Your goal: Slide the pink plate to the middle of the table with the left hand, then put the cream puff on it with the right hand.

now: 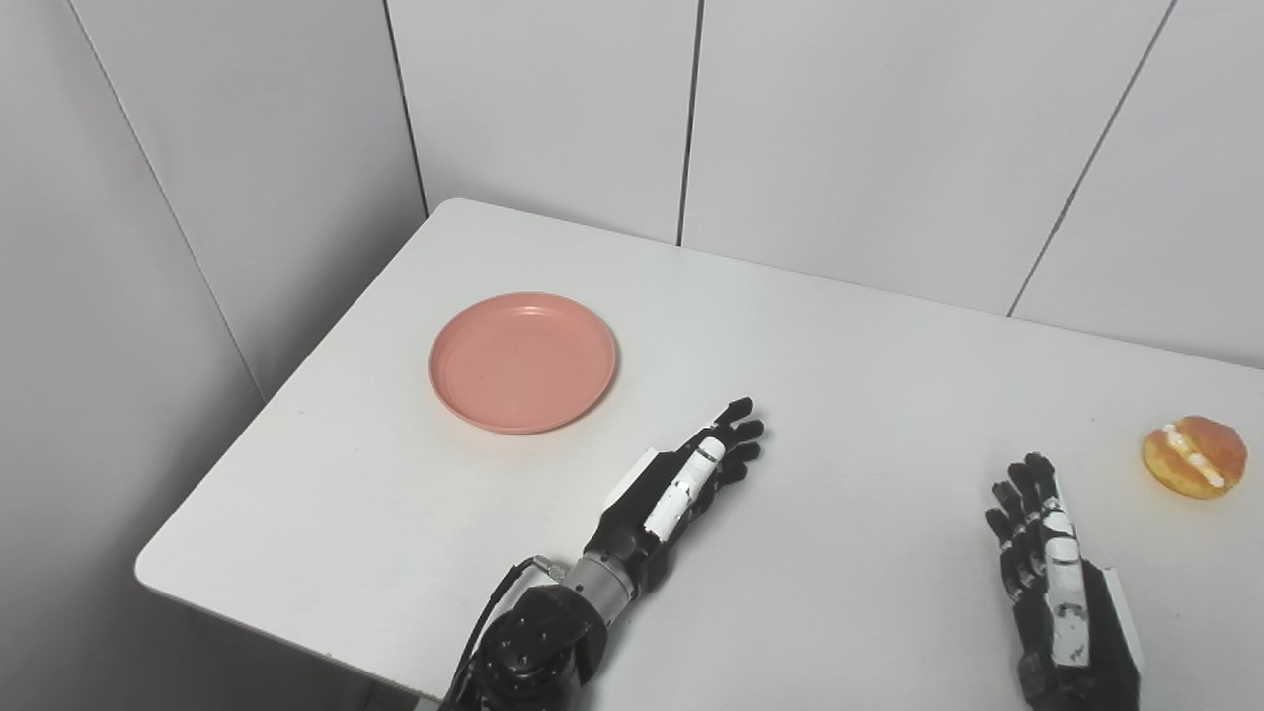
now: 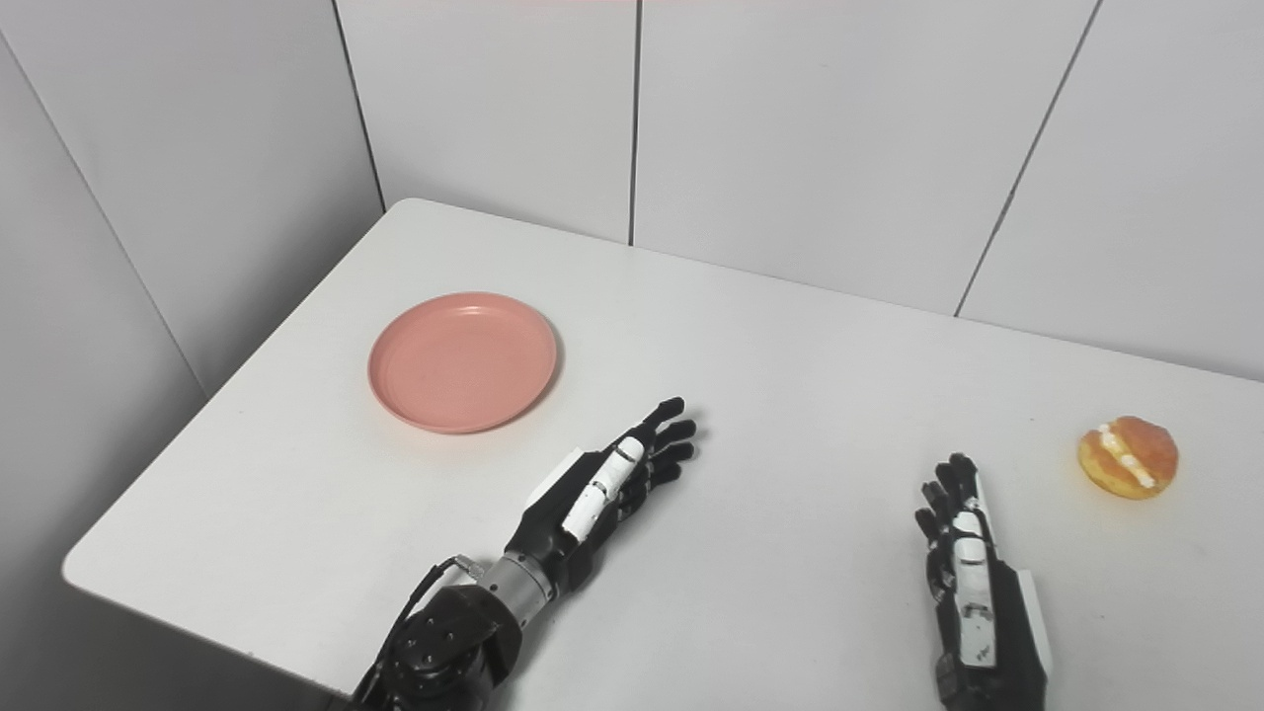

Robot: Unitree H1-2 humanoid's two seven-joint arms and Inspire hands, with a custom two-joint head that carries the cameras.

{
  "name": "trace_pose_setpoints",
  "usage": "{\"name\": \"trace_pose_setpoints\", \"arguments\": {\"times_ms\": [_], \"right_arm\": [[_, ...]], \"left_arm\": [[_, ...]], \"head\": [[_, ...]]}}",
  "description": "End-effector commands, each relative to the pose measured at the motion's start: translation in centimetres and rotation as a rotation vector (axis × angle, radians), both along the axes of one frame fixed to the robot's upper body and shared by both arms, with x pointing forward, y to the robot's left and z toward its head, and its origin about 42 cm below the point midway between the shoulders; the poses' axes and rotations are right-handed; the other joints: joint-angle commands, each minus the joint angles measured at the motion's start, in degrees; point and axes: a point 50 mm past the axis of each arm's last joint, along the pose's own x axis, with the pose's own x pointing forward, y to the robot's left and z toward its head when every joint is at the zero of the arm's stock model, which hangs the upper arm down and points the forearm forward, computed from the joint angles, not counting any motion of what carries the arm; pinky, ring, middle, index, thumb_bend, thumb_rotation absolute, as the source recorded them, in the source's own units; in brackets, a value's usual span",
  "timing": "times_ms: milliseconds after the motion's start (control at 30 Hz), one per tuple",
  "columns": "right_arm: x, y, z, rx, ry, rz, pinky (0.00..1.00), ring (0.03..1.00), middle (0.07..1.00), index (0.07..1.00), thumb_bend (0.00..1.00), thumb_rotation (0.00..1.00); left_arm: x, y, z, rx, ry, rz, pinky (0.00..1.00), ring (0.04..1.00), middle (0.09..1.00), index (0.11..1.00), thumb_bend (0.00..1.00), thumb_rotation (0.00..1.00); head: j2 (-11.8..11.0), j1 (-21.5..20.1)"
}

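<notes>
a white table (image 1: pixel 849 375) with rounded corners fills the corner of the room, its far edge running close along the pale wall panels. on its left part a pink plate (image 1: pixel 522 361) sits flat and bare, set in from the left edge and from the far corner. far over on the right side a cream puff (image 1: pixel 1194 455) lies by itself, a golden bun split with white cream showing in the cut. the two are well apart, with a wide stretch of tabletop between them. the surface is plain and matte, with a few tiny dark specks near the front and right.
</notes>
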Motion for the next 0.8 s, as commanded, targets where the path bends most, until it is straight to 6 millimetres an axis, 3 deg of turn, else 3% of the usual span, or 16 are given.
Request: {"name": "trace_pose_setpoints", "arguments": {"times_ms": [0,767], "right_arm": [[-1.0,0.1,-2.3,0.015,0.054,-0.011,1.00,1.000,1.000,1.000,0.33,1.00],[-0.8,0.3,-2.7,0.023,0.049,-0.003,1.00,1.000,1.000,1.000,0.33,0.98]], "left_arm": [[0.9,-0.3,2.6,-0.003,-0.097,-0.025,1.00,0.986,0.990,0.991,0.50,1.00],[4.3,3.6,10.9,-0.038,-0.312,0.067,0.97,0.960,0.966,0.961,0.45,1.00]], "head": [[-0.1,0.1],[-0.6,0.2]]}}
